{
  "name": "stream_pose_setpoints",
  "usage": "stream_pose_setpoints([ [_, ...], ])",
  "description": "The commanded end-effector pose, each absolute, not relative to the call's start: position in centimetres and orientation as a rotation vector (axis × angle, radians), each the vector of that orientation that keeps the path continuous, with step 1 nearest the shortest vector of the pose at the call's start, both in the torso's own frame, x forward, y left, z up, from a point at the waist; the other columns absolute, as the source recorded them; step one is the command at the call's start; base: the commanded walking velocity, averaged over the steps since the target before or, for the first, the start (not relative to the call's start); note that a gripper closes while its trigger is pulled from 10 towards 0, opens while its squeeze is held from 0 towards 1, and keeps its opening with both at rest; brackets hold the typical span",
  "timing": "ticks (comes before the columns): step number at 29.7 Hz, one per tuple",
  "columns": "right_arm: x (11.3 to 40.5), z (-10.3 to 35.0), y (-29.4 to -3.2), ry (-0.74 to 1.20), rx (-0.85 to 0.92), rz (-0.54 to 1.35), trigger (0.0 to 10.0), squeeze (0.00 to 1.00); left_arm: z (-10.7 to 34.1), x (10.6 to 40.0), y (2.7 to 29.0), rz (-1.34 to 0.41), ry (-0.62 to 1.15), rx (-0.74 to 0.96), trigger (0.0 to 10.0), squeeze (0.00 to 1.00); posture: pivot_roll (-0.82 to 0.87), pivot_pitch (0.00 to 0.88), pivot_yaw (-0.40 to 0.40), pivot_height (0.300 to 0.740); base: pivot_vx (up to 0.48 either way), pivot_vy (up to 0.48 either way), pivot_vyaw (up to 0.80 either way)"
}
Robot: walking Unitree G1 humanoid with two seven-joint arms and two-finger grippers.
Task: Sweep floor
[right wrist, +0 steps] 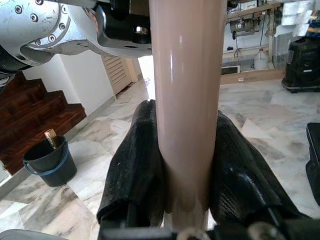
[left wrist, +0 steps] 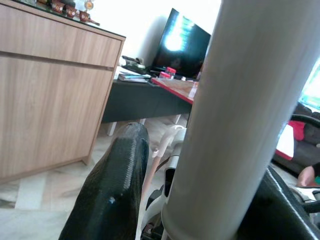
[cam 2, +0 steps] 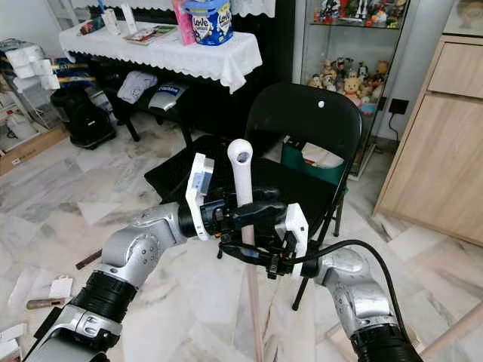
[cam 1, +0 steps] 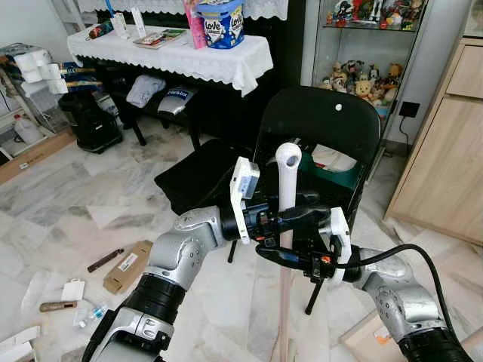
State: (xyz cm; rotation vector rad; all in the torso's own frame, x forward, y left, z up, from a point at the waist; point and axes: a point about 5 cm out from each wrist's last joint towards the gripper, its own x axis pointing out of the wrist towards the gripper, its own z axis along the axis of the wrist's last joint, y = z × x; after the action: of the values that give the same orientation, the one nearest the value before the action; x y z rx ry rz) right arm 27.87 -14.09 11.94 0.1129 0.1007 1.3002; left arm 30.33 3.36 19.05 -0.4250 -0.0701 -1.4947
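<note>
Holding the broom handle (cam 1: 287,197) upright in front of the chest, right gripper clenched on it, left gripper open around it: left gripper (cam 1: 296,210) just above, right gripper (cam 1: 285,255) just below, nearly touching each other. Right wrist view shows both pads (right wrist: 134,165) pressed flat on either side of the beige pole. Left wrist view shows one finger (left wrist: 112,192) beside the white upper part; the other is hidden behind the pole, but a gap shows between finger and pole, so that clamp isn't firm. Broom head is out of frame below.

Doing the stroke well, I'd judge: get both grips tight so the pole doesn't twist, swing low and short, and steer clear of the black folding chair (cam 1: 321,136) directly ahead, which the handle top nearly overlaps.

Litter on the marble floor (cam 1: 68,204) to the robot's left: one cardboard box (cam 1: 127,266), one dark stick-like item (cam 1: 104,260), one brown tube (cam 1: 57,306), one small bottle (cam 1: 92,314), one white tag (cam 1: 72,289). One bucket (right wrist: 48,161) near the stairs.
</note>
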Motion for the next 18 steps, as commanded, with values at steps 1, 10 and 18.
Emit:
stream_pose_setpoints([
  [1,27.8,12.6,-13.5,0.067,0.100,1.336,0.0,0.00,20.7,31.2,4.7,-1.461,-0.146,-0.456,10.0,0.00,-0.10,0.000,0.135,0.740,0.000,0.000,0.00],
  [10,27.7,12.7,-13.7,0.067,0.101,1.335,0.0,0.00,21.0,32.1,6.4,-1.425,-0.155,-0.437,10.0,0.00,-0.10,0.000,0.135,0.740,0.000,0.000,0.00],
  [18,27.7,12.8,-13.7,0.066,0.104,1.334,0.0,0.00,21.0,32.8,7.6,-1.375,-0.161,-0.405,10.0,0.00,-0.10,0.000,0.134,0.740,0.000,0.000,0.00],
])
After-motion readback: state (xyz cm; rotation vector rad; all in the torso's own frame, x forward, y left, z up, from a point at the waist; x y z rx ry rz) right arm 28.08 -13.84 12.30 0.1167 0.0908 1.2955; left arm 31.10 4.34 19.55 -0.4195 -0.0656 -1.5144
